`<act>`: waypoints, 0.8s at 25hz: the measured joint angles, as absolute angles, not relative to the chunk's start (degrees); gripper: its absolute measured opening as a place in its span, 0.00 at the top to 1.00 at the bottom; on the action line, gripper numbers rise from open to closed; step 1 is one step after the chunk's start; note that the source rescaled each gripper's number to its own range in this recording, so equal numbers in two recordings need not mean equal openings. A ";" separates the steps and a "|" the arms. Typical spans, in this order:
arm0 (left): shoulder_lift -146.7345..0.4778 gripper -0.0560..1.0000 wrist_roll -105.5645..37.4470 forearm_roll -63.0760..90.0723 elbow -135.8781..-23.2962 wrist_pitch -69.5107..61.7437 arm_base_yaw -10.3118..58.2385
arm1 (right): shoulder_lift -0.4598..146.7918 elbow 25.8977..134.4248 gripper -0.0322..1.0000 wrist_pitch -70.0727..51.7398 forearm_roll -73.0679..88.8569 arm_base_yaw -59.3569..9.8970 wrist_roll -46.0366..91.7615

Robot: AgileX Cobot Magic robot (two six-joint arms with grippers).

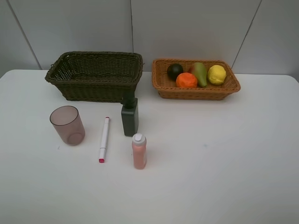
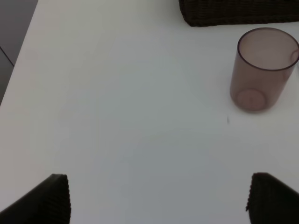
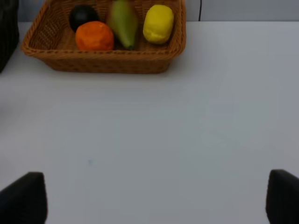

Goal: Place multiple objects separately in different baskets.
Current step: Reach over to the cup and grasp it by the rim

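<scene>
Cup (image 1: 67, 125) stands upright furthest left on the white table (image 1: 224, 163). Next come the marker (image 1: 104, 139) lying flat, the dark green bottle (image 1: 130, 117) upright just in front of the dark basket (image 1: 96, 91), and the pink bottle (image 1: 139, 150) upright nearer the camera. None of these four is in a basket yet, and the dark basket shows nothing inside. Further right, the orange-tan basket (image 1: 196, 93) already holds the dark green round fruit (image 1: 175, 71), orange (image 1: 186, 80), pear (image 1: 200, 73) and lemon (image 1: 217, 74). By my reading the fruit half is done and the other half remains. The left gripper (image 2: 159, 200) hangs spread wide with nothing between its fingers, the cup ahead of it; the right gripper (image 3: 154, 198) is likewise wide apart and empty, well short of the orange-tan basket
</scene>
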State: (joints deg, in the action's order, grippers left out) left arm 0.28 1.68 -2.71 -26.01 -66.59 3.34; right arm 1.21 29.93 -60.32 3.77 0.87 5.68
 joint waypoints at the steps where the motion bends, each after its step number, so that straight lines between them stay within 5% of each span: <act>1: 0.28 0.00 1.68 -2.71 -26.01 -66.59 3.34 | 0.38 29.84 0.02 -60.27 3.77 0.87 5.54; 20: 0.28 0.00 1.68 -3.41 -26.01 -66.59 3.34 | -0.17 29.80 0.02 -60.28 2.91 0.87 3.80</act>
State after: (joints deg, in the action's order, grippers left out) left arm 0.28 1.68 -3.41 -26.01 -66.59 3.34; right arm -0.17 29.80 -60.28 2.91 0.87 3.80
